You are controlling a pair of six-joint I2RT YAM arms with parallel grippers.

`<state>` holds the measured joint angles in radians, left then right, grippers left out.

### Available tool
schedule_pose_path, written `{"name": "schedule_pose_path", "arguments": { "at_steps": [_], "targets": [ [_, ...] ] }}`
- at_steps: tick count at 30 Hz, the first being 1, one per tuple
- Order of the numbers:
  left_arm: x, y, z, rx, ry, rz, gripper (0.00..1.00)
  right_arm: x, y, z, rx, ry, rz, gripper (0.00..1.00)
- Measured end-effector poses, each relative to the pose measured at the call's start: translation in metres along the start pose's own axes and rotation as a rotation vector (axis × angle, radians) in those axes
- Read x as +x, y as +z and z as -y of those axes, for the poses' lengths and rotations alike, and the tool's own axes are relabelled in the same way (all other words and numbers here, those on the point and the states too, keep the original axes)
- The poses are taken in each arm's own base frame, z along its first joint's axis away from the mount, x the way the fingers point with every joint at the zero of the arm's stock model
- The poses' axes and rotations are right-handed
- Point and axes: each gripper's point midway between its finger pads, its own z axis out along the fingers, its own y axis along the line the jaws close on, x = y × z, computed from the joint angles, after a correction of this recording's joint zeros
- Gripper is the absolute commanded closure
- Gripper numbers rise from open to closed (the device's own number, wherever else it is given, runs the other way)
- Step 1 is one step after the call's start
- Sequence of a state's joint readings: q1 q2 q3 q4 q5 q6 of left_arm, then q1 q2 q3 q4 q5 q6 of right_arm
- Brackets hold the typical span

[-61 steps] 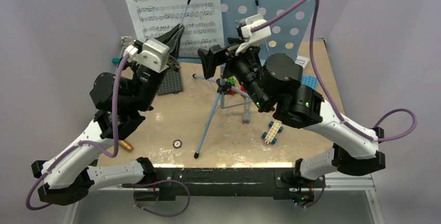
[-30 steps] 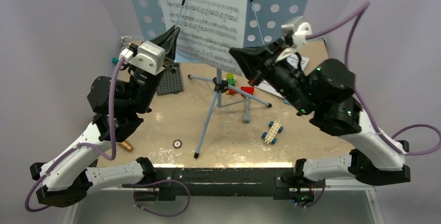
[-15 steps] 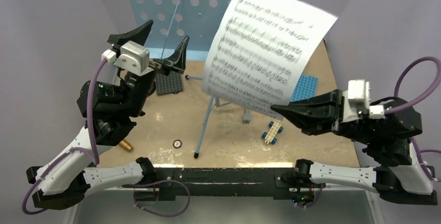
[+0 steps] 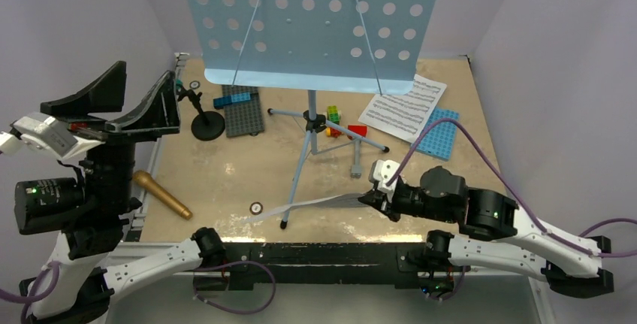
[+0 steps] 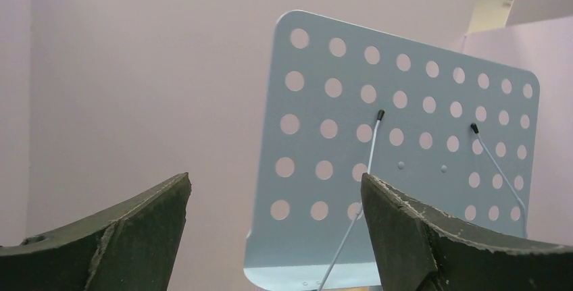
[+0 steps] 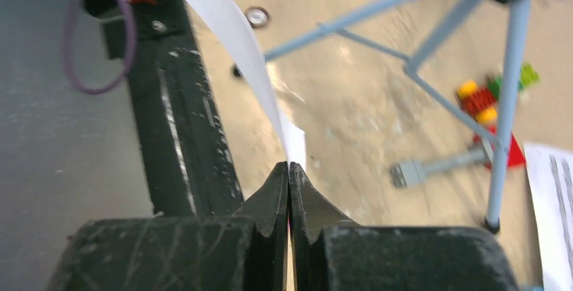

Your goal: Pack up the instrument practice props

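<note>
The light-blue perforated music stand [image 4: 312, 23] rises on its tripod at the back middle; in the left wrist view its desk [image 5: 405, 169] fills the space ahead. My left gripper [image 4: 149, 70] hangs open at the far left, away from the stand, with nothing between its fingers [image 5: 135, 237]. My right gripper [image 4: 368, 198] is well above the front of the table, shut on one white sheet-music page [image 6: 230, 28] that trails left, edge-on [image 4: 300, 207]. Another page [image 4: 402, 110] lies flat at the back right. A gold-brown microphone [image 4: 161, 195] lies at the left. The black mic stand [image 4: 206, 123] stands behind it.
A grey baseplate [image 4: 246, 113] with a blue brick [image 4: 231, 100] lies by the mic stand. Coloured bricks [image 4: 334, 121] sit under the tripod and a blue baseplate [image 4: 438, 134] at the right. A small round disc [image 4: 257, 207] lies near the black front rail [image 4: 323, 252]. Lilac walls enclose three sides.
My left gripper has opened and drawn back to the left, off the stand. My right gripper has carried the page off the stand down to well above the table's front.
</note>
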<state>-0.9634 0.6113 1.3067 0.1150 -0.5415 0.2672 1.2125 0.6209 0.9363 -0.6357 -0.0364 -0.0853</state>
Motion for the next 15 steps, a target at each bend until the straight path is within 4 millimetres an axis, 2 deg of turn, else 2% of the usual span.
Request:
{"name": "schedule_pose_path", "arguments": {
  "at_steps": [2,4,11,15],
  "targets": [
    [-0.004,-0.007,-0.009,-0.026,-0.029,0.008,0.0,0.021,0.001,0.015,0.1,0.041,-0.067,1.0],
    [0.0,-0.011,-0.012,-0.038,-0.048,-0.002,0.0,0.031,-0.005,0.029,0.199,0.077,-0.101,1.0],
    [0.036,-0.016,-0.003,-0.031,-0.06,-0.099,0.0,0.042,-0.058,0.094,0.603,0.245,-0.072,1.0],
    [0.042,-0.017,0.0,-0.029,-0.085,-0.119,0.0,0.049,-0.079,0.121,0.785,0.347,-0.067,1.0]
  ]
}}
